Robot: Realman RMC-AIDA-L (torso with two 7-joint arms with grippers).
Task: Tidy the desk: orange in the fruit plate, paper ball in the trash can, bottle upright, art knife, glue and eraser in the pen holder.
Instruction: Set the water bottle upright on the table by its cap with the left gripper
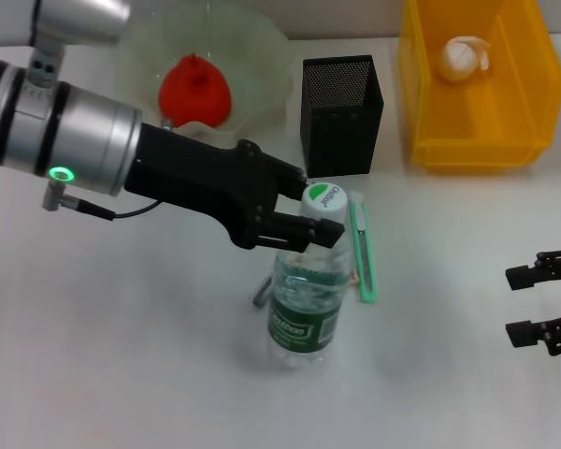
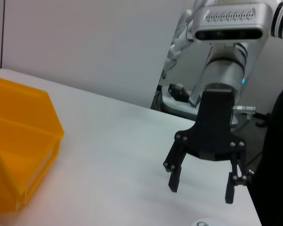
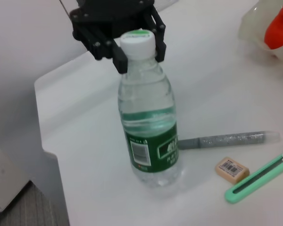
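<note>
The clear bottle with a green label stands upright mid-table. My left gripper is shut on its neck just under the white-and-green cap; the right wrist view shows its fingers flanking the cap of the bottle. A green art knife lies right of the bottle. The grey glue stick and tan eraser lie beside its base. The orange sits in the glass fruit plate. The paper ball is in the yellow trash can. My right gripper waits open at the right edge.
The black mesh pen holder stands behind the bottle, between the fruit plate and the trash can. In the left wrist view, the right gripper hangs open over bare table, with the trash can farther off.
</note>
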